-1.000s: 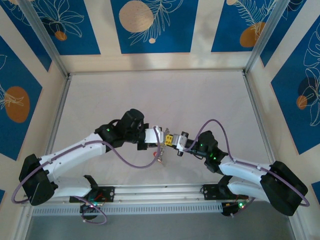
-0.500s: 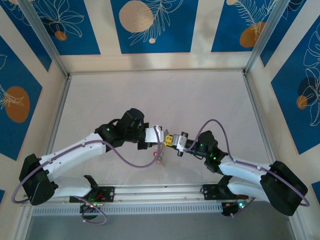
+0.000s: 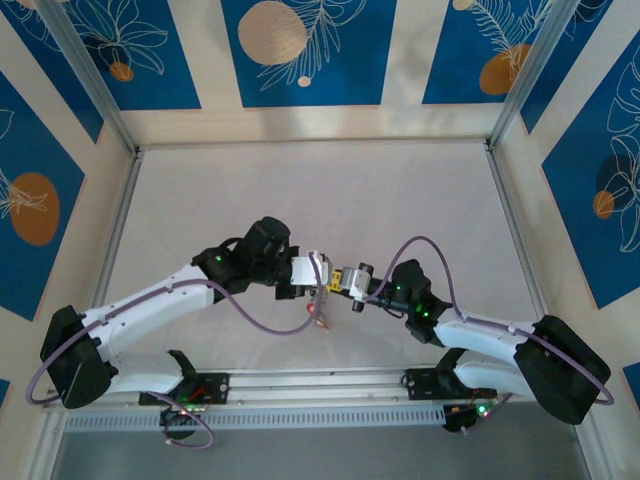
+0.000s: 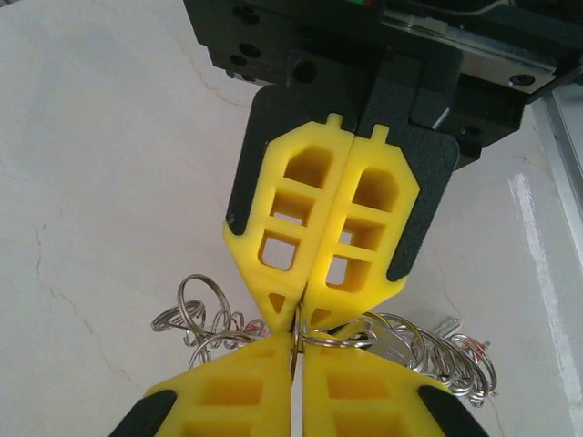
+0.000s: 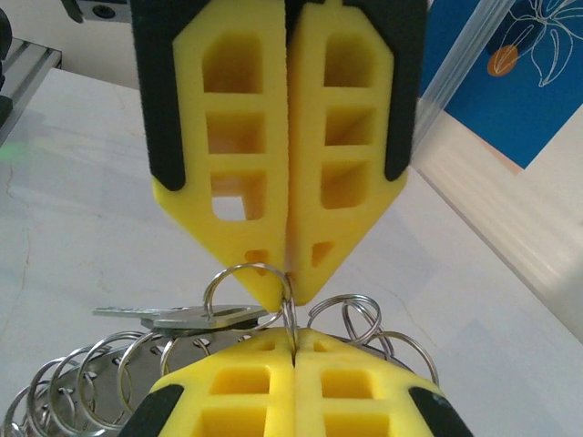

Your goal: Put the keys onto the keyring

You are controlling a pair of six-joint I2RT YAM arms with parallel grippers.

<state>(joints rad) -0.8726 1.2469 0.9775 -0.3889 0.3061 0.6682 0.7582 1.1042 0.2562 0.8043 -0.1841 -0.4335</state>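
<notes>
My two grippers meet tip to tip well above the table in front of the bases. The left gripper (image 3: 325,283) (image 4: 293,337) is shut on the keyring (image 4: 314,339), pinching its thin metal rim edge-on. The right gripper (image 3: 341,281) (image 5: 291,339) is shut on the same keyring (image 5: 290,314) from the opposite side. Many small silver split rings (image 4: 196,309) (image 5: 364,319) fan out on both sides of the jaws. A flat silver key (image 5: 182,317) (image 4: 396,344) hangs from one small ring beside the fingertips. The bundle (image 3: 320,314) dangles below the grippers with a fleck of red.
The pale marble-patterned tabletop (image 3: 320,190) stretches behind the arms, framed by aluminium rails (image 3: 120,230). Purple cables (image 3: 270,325) loop off both wrists near the bundle. The base rail (image 3: 320,380) lies on the near side of the grippers.
The left gripper's jaws have closed onto the ring. The right arm has edged slightly left toward the left gripper. The bundle hangs in about the same place.
</notes>
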